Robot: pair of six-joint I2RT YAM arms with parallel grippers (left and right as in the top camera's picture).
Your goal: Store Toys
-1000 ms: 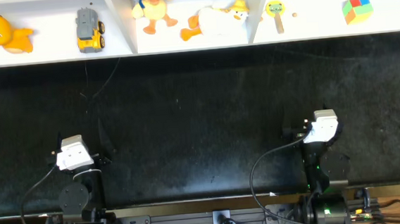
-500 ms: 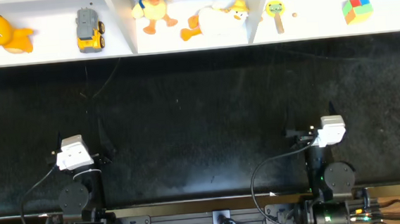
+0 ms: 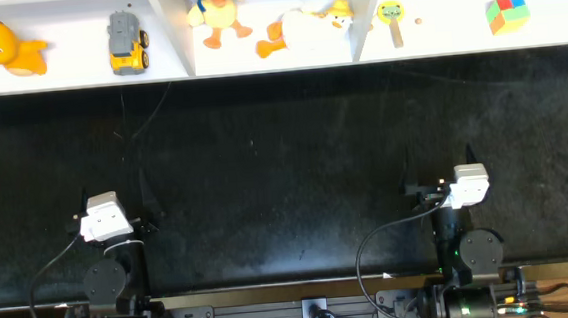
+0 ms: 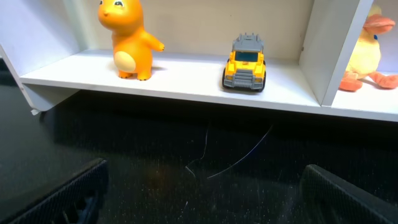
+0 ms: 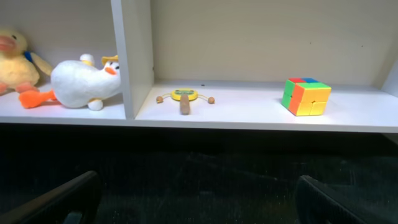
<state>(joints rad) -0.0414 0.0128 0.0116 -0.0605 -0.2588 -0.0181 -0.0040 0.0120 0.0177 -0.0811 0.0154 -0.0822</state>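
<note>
A: Since both arms sit low at 7 and 5 o'clock, what's the status?

B: left gripper (image 4: 205, 190): fingers spread wide, nothing between them. right gripper (image 5: 196, 196): same, wide apart, holding nothing. Both hang over the black felt mat (image 3: 285, 169), well short of the shelf.

A: Toys?

B: All six I can see are in the white open-front shelf unit (image 3: 277, 63) along 12 o'clock.
- **Left bay:** orange plastic dinosaur-like figure (image 4: 129, 38) and yellow toy truck with grey top (image 4: 245, 62).
- **Middle bay:** yellow plush duck (image 4: 367, 53) and white plush goose (image 5: 84, 81), lying on its side.
- **Right bay:** small yellow wooden rattle drum (image 5: 185, 96) and multicoloured cube puzzle (image 5: 305, 96).

A: So done?

B: Looks done to me. I can't make out anything left to store.

A: Labels, print?

B: None readable on toys, shelf or mat.
</note>
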